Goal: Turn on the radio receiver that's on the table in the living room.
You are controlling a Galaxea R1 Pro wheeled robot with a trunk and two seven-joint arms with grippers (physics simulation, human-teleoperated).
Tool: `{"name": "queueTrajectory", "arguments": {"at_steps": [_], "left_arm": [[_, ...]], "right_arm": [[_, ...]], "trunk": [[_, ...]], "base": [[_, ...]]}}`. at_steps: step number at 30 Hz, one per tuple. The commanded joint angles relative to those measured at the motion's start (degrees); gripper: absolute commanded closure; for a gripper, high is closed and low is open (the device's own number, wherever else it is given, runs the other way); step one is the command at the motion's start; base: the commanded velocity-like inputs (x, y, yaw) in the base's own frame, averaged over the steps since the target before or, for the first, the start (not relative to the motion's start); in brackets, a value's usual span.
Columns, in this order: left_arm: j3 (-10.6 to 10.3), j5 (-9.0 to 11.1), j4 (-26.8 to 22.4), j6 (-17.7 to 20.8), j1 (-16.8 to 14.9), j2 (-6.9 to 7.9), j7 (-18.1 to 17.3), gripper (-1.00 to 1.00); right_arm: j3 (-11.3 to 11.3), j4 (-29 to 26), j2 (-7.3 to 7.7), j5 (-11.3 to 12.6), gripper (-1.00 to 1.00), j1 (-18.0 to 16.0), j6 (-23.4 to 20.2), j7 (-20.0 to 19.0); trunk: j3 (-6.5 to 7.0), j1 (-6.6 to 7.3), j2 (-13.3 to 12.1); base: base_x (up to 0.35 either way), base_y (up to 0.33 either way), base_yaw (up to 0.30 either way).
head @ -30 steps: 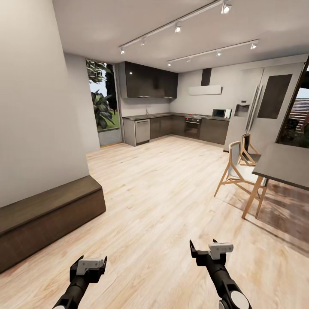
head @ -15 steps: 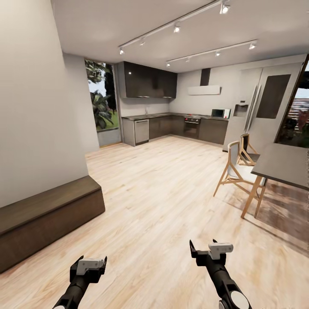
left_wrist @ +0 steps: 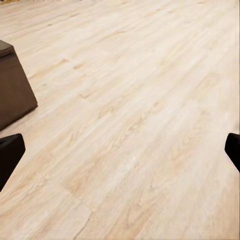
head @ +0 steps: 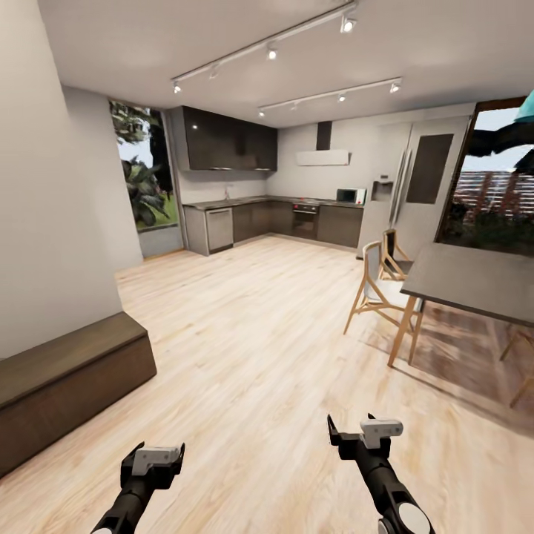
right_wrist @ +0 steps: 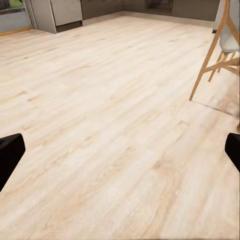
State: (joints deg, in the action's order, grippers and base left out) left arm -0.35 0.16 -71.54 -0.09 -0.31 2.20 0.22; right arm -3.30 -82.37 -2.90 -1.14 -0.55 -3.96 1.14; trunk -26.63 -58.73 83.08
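Showing left gripper (head: pixel 152 461) and right gripper (head: pixel 363 437) low over the light wood floor (head: pixel 267 348), each with fingers spread wide apart and holding nothing; dark fingertips (left_wrist: pixel 10 155) at opposite edges of both wrist views. Left of left gripper, low dark wooden bench (head: pixel 67 378) against a pale wall. Ahead and right of right gripper, tall dark-topped dining desk (head: pixel 475 282) on wooden legs, with wooden chairs (head: pixel 374 289) just beside. Beyond, kitchen cabinets (head: pixel 289 219), microwave (head: pixel 350 196) and refrigerator (head: pixel 397 193). Radio receiver and its low grey desk outside these views.
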Motion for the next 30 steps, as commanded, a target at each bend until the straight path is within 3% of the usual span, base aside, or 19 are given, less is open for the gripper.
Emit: {"name": "queueTrajectory", "arguments": {"at_steps": [1, 30], "left_arm": [[0.0, 0.01, 0.0, 0.0, -0.01, 0.0, 0.0, -1.0], [0.0, 0.01, 0.18, 0.0, 0.01, -0.04, -0.04, -1.0]], "right_arm": [[0.0, 0.01, 0.0, 0.0, -1.0, -0.02, 0.0, 0.0], [0.02, -0.07, 0.0, 0.0, -1.0, -0.01, 0.0, 0.0]], "trunk": [[0.03, 0.0, 0.0], [0.35, 0.0, 0.0]], "base": [[0.0, 0.0, -0.276], [0.0, 0.0, -0.275]]}}
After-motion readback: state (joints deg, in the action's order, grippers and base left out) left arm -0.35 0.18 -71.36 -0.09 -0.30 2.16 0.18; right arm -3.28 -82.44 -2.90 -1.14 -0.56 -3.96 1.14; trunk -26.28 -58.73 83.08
